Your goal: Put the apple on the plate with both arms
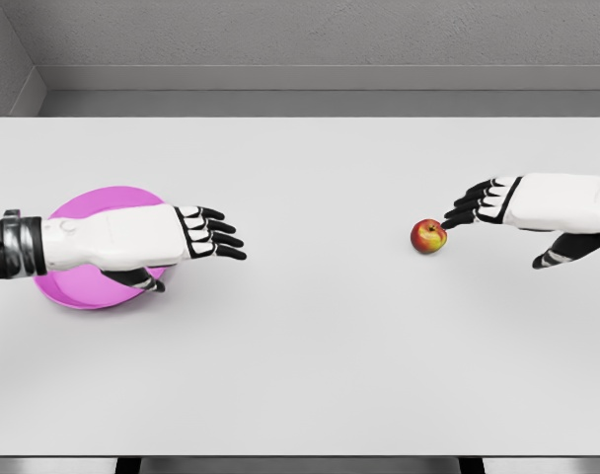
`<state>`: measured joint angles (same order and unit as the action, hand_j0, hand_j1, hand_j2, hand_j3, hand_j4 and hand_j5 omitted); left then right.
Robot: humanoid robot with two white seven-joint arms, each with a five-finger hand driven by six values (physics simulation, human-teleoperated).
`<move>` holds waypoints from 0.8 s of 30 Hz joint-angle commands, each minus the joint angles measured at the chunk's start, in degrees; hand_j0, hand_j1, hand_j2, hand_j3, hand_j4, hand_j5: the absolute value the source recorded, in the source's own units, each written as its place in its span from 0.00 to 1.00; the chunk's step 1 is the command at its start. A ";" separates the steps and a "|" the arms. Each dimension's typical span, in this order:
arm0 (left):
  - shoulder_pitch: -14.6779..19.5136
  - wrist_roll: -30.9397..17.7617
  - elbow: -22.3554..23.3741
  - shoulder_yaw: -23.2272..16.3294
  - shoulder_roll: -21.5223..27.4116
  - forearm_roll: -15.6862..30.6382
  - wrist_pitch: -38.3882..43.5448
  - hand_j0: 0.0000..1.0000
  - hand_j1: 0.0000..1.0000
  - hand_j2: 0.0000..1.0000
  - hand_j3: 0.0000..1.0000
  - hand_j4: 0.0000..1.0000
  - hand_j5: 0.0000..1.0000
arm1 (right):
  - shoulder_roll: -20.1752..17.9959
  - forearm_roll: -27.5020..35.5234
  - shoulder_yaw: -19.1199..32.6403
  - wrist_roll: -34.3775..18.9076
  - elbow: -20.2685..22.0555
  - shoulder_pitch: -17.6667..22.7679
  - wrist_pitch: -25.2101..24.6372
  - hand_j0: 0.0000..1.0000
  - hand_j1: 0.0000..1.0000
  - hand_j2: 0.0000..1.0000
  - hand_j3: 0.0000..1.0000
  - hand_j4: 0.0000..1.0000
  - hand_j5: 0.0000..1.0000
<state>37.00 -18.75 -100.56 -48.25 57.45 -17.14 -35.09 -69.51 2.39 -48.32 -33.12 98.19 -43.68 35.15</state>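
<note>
A red and yellow apple (428,236) lies on the white table (310,346), right of the middle. My right hand (497,222) hovers just right of it, fingers spread and open, the fingertips (456,219) close to the apple's upper right side. A pink plate (83,291) sits at the left of the table. Over it hangs my left hand (196,247), open with its fingers stretched toward the right, hiding much of the plate's middle.
The table's back edge stands a little away from a grey wall. Its front edge runs along the bottom of the view, with dark legs showing below.
</note>
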 commanded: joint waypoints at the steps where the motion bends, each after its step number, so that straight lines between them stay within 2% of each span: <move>1: 0.00 0.03 0.01 -0.27 0.03 0.35 0.09 1.00 1.00 1.00 1.00 1.00 1.00 | 4.29 2.79 -1.42 -1.88 -1.24 -0.09 -0.15 1.00 1.00 1.00 1.00 1.00 1.00; 3: 0.00 0.03 0.01 -0.27 0.03 0.35 0.09 1.00 1.00 1.00 1.00 1.00 1.00 | 6.40 2.79 -1.42 -1.88 -2.83 -0.35 -0.15 1.00 1.00 1.00 1.00 1.00 1.00; 6: 0.00 0.03 0.01 -0.36 0.03 0.35 0.09 1.00 1.00 1.00 1.00 1.00 1.00 | 7.45 4.20 -1.16 -1.88 -5.02 -0.79 -0.15 1.00 1.00 1.00 1.00 1.00 1.00; 8: 0.00 0.03 0.01 -0.62 0.03 0.35 0.09 1.00 1.00 1.00 1.00 1.00 1.00 | 8.51 7.54 -1.33 -1.88 -7.48 -0.79 -0.15 1.00 1.00 1.00 1.00 1.00 1.00; 10: 0.00 0.03 0.01 -0.53 0.03 0.35 0.09 1.00 1.00 1.00 1.00 1.00 1.00 | 8.86 8.07 -1.42 -1.88 -8.01 -0.70 -0.15 1.00 1.00 1.00 1.00 1.00 1.00; 11: 0.09 0.03 0.01 -0.53 0.03 0.35 0.09 1.00 1.00 1.00 1.00 1.00 1.00 | 9.56 8.24 -1.77 -1.88 -9.50 -0.70 -0.15 1.00 1.00 1.00 1.00 1.00 1.00; 13: 0.00 -0.06 0.01 -0.62 0.03 0.35 0.09 1.00 1.00 1.00 1.00 1.00 1.00 | 13.08 9.47 -2.13 -1.88 -16.09 -0.88 -0.15 1.00 1.00 1.00 1.00 1.00 1.00; 14: 0.00 -0.06 0.01 -0.62 0.03 0.35 0.09 1.00 1.00 1.00 1.00 1.00 1.00 | 13.43 9.47 -2.48 -1.88 -17.24 -0.88 -0.15 1.00 1.00 1.00 1.00 1.00 1.00; 19: 0.09 -0.41 -0.07 -0.62 0.03 0.35 0.09 1.00 1.00 1.00 1.00 1.00 1.00 | 14.66 9.39 -5.11 -1.88 -21.72 -0.97 -0.15 1.00 1.00 1.00 1.00 1.00 1.00; 24: 0.00 -0.41 0.01 -0.62 0.03 0.35 0.09 1.00 1.00 1.00 1.00 1.00 1.00 | 15.98 8.60 -6.61 -1.88 -22.51 -1.76 -0.15 1.00 1.00 1.00 1.00 1.00 1.00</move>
<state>37.09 -19.16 -100.55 -48.90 57.43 -17.18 -35.09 -54.23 10.85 -54.19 -35.02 76.42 -45.53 35.14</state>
